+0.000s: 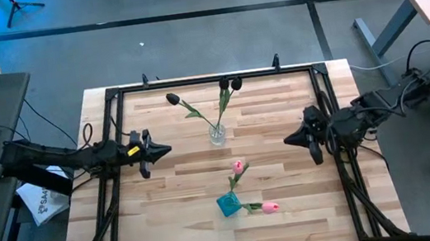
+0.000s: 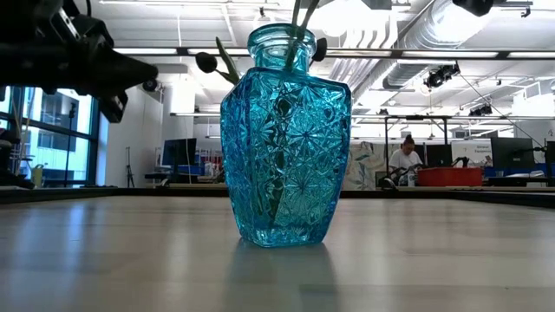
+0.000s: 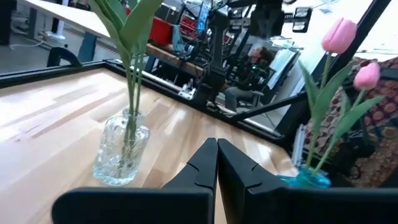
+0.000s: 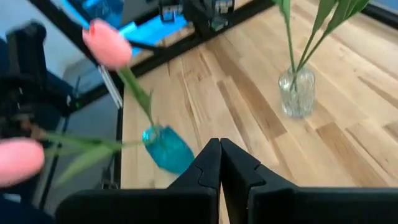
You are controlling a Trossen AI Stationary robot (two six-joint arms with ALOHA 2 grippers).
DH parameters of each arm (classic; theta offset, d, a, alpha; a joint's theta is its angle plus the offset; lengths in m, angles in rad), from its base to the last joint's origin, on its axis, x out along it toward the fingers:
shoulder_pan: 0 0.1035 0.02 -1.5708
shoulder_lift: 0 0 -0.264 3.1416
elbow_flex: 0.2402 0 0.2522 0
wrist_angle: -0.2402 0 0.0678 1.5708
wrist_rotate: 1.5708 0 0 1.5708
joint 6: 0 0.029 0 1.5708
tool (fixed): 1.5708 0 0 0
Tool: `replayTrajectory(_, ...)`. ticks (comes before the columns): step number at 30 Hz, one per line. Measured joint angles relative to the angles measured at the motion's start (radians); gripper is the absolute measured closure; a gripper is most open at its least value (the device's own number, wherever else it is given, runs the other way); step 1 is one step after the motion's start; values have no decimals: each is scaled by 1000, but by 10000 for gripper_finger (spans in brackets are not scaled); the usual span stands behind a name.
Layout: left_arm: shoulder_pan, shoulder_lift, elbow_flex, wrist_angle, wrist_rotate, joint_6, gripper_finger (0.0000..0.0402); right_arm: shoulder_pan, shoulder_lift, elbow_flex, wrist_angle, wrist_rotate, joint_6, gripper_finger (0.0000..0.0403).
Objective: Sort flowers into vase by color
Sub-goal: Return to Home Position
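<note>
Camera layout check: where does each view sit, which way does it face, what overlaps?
High: overhead, straight down on the table; left gripper and right gripper both show, pointing inward.
Low: table height, level across into the room; blue vase fills the middle, a dark arm part above.
Left wrist: on the left arm, past its shut gripper toward clear vase and blue vase.
Right wrist: on the right arm, past its shut gripper toward the same vases, from the opposite side.
Shared: high and both wrist views hold both vases.
</note>
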Motion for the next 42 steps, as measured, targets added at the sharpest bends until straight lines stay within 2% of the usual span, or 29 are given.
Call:
replayTrajectory(5,-1,3,0,-5,14,-65,401,82,-2,0,-86,36,-3,403)
replayTrajectory(10,-1,3,0,-6,15,-55,401,169,-26,-5,-162,97,0,403)
replayTrajectory(13,-1,3,0,-7,16,-56,401,207,-86,-83,-73,115,-5,403)
replayTrajectory(18,-1,3,0,-11,16,-56,401,220,-255,-373,216,50,-21,403)
replayTrajectory(21,-1,3,0,-14,16,-56,401,186,-359,-526,375,89,-83,403)
replayTrajectory(24,-1,3,0,-22,16,-56,401,116,-458,-617,473,81,-173,403)
replayTrajectory(29,-1,3,0,-24,16,-56,401,-8,-595,-678,489,-23,-281,403)
replayTrajectory(34,-1,3,0,-24,16,-56,401,-95,-704,-743,501,-78,-349,403)
replayTrajectory(42,-1,3,0,-24,16,-56,401,-201,-798,-848,640,-225,-435,403)
